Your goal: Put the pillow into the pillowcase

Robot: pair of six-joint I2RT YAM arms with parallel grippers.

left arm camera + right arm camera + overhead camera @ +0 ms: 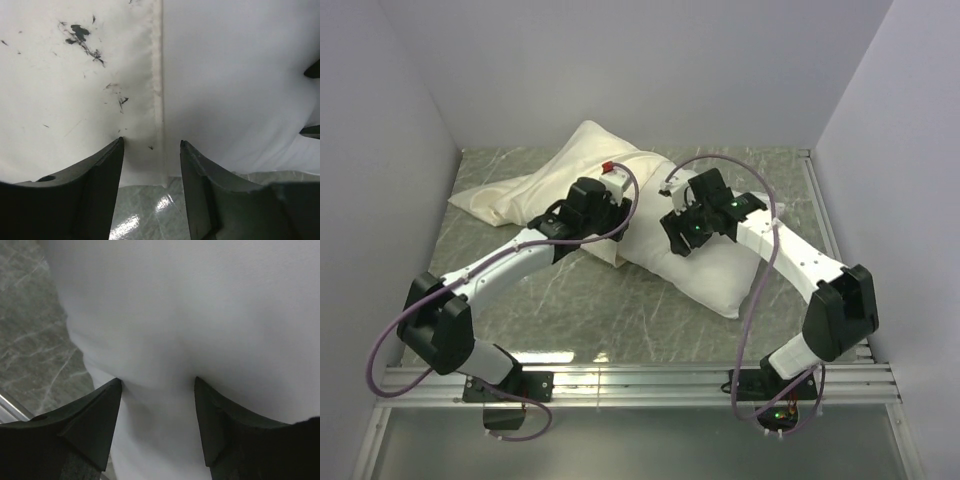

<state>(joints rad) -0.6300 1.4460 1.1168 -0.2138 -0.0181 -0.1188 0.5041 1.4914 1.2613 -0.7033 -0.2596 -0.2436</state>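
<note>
Pillow (715,268), plump, soft, likely light, lies centre to 4 o'clock on the worktop (620,322), butting the limp pillowcase (510,197) at 10 o'clock, best pinched at its hem (158,75); left hand (150,143) wide over that hem, right hand (157,381) wide on the pillow

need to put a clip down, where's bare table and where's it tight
Bare table runs along the near side, between the rail and the pillow. A smaller patch lies at the back right, between pillow and wall. The middle is crowded: the left gripper and right gripper sit over the pillow and pillowcase.
</note>
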